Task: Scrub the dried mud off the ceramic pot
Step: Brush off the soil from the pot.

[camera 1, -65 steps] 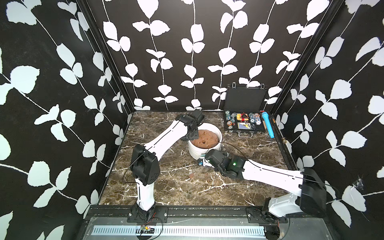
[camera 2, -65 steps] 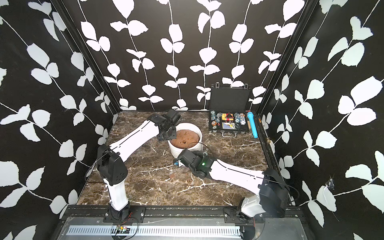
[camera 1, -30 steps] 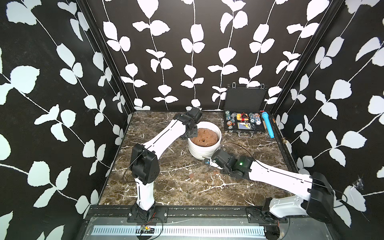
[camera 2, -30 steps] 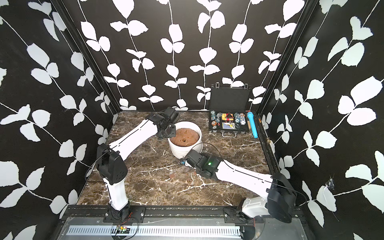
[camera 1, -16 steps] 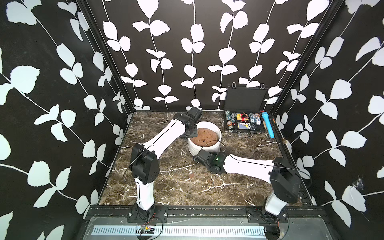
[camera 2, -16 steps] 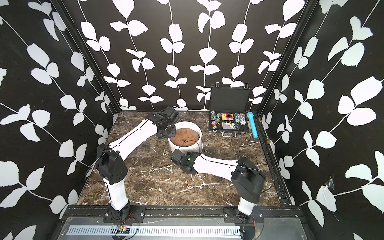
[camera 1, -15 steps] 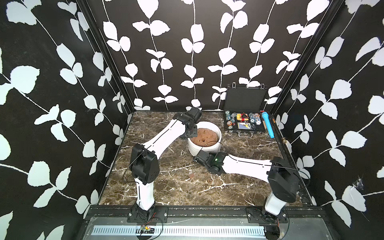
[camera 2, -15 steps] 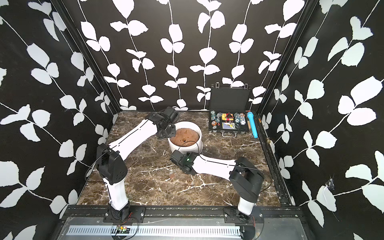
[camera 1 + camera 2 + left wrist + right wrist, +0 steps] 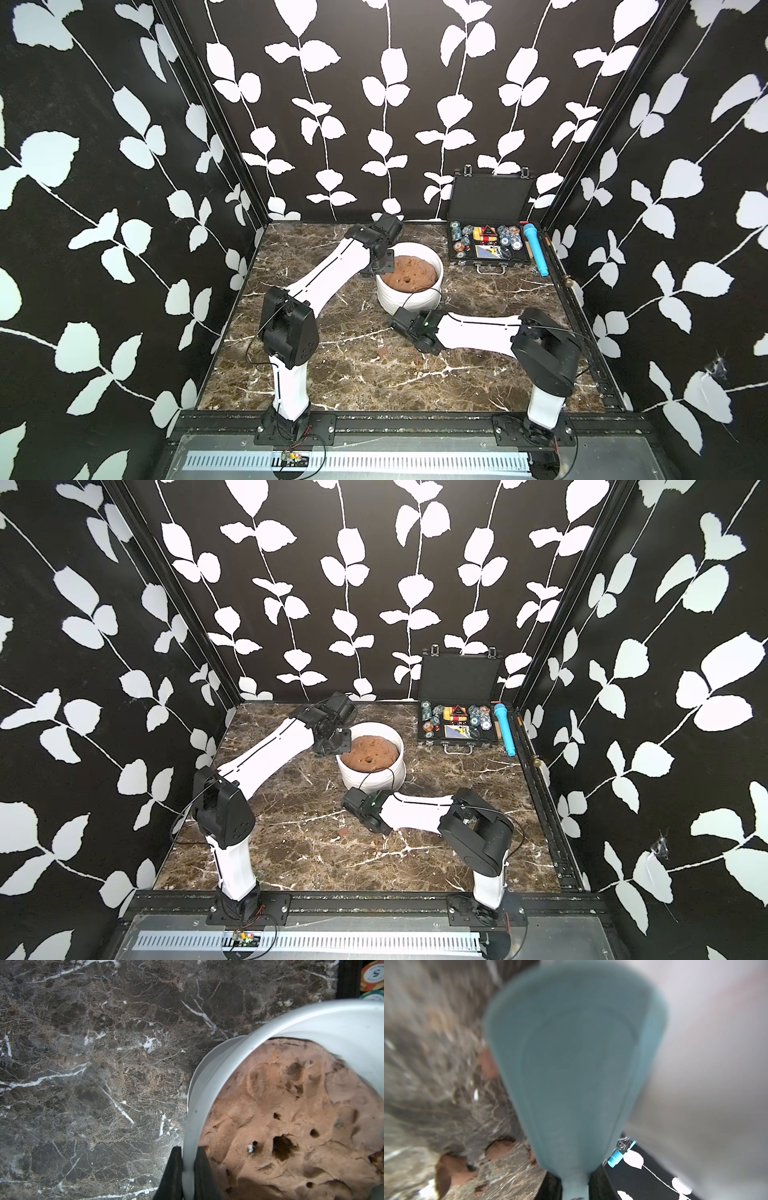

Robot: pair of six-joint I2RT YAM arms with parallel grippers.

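Left wrist view: left gripper (image 9: 188, 1152) is clamped on the rim of the ceramic pot (image 9: 207, 1088), one black finger (image 9: 175, 1167) outside the wall and the other inside against the soil mound (image 9: 291, 1126). The mound is pitted with several dark holes. The pot stands on the marble tabletop (image 9: 83, 1064).

Right wrist view (heavily blurred): right gripper (image 9: 575, 1185) is closed on the narrow neck of a teal flared tool (image 9: 575, 1059). The wide end of the tool lies just beside the white pot wall (image 9: 716, 1074); cannot tell whether they touch. Dried mud flakes (image 9: 500, 1151) lie on the marble beside the tool, several of them, reddish-brown and flat.

Both top views: the pot (image 9: 409, 301) (image 9: 370, 775) stands upright toward the back of the table, left of the open black chip case (image 9: 488, 245). The left gripper (image 9: 384, 262) is at the pot's far-left rim. The right gripper (image 9: 395, 322) is low at the near side of the pot's base. One reddish flake (image 9: 384, 353) lies on the marble near the right wrist.
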